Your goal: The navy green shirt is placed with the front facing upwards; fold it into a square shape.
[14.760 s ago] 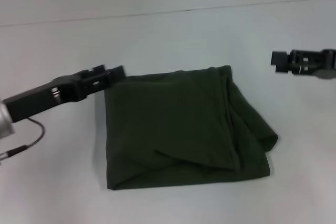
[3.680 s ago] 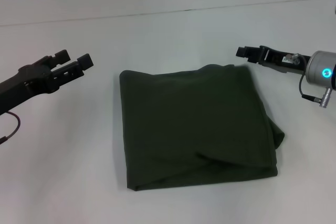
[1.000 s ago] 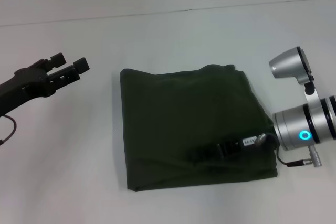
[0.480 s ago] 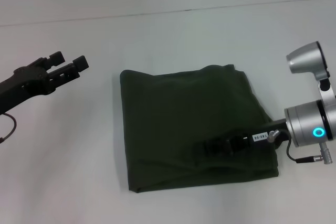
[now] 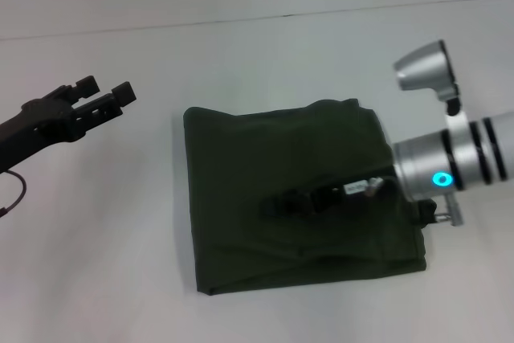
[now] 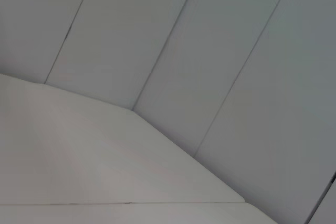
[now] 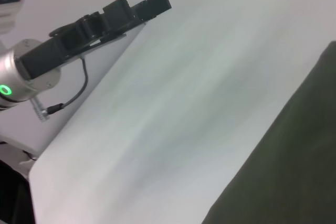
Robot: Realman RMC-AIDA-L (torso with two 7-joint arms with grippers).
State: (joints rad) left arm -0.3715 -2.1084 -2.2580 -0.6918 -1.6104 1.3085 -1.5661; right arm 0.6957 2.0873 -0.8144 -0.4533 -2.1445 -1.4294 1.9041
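The navy green shirt (image 5: 297, 198) lies on the white table (image 5: 257, 46) as a dark, roughly square folded bundle, plain side up with no lettering showing. My right gripper (image 5: 273, 206) reaches in from the right and lies low over the shirt's middle, dark against the cloth. Held above bare table left of the shirt, my left gripper (image 5: 103, 91) is open and empty. In the right wrist view, the shirt's edge (image 7: 294, 156) fills one corner and the left gripper (image 7: 139, 4) shows far off.
The left wrist view shows only pale wall panels (image 6: 210, 51) and the table top (image 6: 79, 166). A seam where table meets wall (image 5: 241, 20) runs across the back. White table surrounds the shirt on every side.
My right arm has swung from over bare table beyond the shirt's far right down and leftward, so its gripper now lies over the shirt's middle. The left arm has moved left, away from the shirt, and the shirt's outline has become squarer.
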